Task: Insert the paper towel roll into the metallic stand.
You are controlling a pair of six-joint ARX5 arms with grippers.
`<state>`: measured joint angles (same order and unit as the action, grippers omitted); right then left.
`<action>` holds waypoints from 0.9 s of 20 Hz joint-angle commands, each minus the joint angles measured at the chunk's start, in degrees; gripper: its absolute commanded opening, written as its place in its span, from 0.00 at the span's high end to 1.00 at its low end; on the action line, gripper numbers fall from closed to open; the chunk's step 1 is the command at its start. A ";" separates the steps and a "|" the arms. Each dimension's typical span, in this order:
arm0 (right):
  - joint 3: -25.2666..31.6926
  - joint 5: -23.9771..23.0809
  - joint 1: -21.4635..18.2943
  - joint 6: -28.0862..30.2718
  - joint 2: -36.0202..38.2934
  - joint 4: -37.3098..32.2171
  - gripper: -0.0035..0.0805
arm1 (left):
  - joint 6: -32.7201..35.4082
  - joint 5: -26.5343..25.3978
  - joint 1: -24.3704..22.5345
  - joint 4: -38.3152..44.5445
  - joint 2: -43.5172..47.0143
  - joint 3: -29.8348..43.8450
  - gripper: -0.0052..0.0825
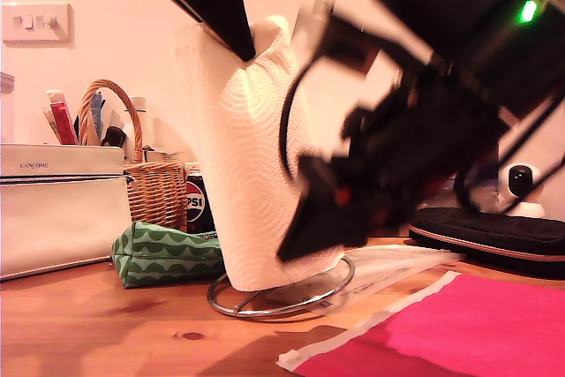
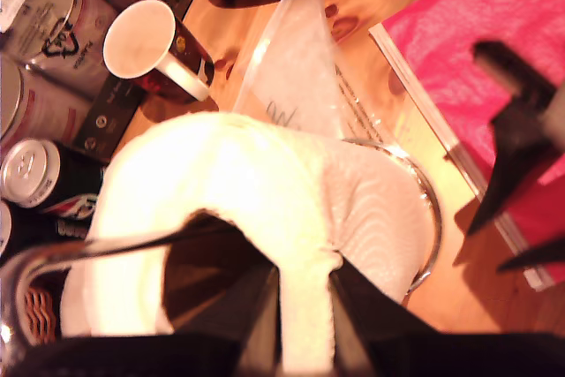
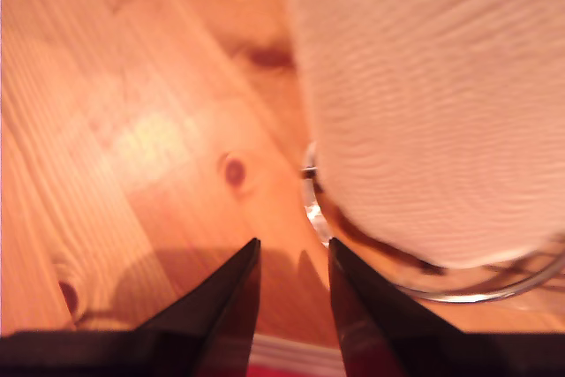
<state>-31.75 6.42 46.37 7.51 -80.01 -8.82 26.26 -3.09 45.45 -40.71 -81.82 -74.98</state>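
Paper towel roll (image 1: pixel 250 165) stands upright over the ring base of the metallic stand (image 1: pixel 282 293) on the wooden table (image 1: pixel 106 324), tilted slightly, near the middle of the exterior view. You can see my first gripper (image 2: pixel 305 306) pinching the roll's top rim, its jaws closed on the wall of paper beside the hollow core. My second gripper (image 3: pixel 291 284) sits low on the exterior view's right side of the roll, just beside the stand's ring; its jaws are a narrow gap apart and hold nothing. A wicker basket (image 1: pixel 150 178) and a green pouch (image 1: pixel 168 253) lie to the exterior view's left, a pink sheet (image 1: pixel 459 333) near on the right.
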 commanded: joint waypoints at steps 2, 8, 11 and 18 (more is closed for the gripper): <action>-0.50 -1.27 0.11 -0.22 4.63 6.10 0.70 | 0.83 0.07 -0.07 0.52 0.44 1.14 0.97; -0.50 -1.36 0.11 -0.42 19.30 18.80 0.97 | 2.27 3.37 -0.07 1.46 0.44 1.14 0.97; -0.50 -3.04 0.11 -3.15 26.58 19.06 0.97 | 2.27 5.97 -0.07 1.79 0.42 1.14 0.97; -0.50 -7.78 0.09 -3.21 36.68 26.93 0.97 | 2.82 11.82 -0.35 2.62 -1.38 1.14 0.97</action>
<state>-31.83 -1.04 46.30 4.45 -43.57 17.85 28.73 8.10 44.97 -39.29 -81.93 -74.76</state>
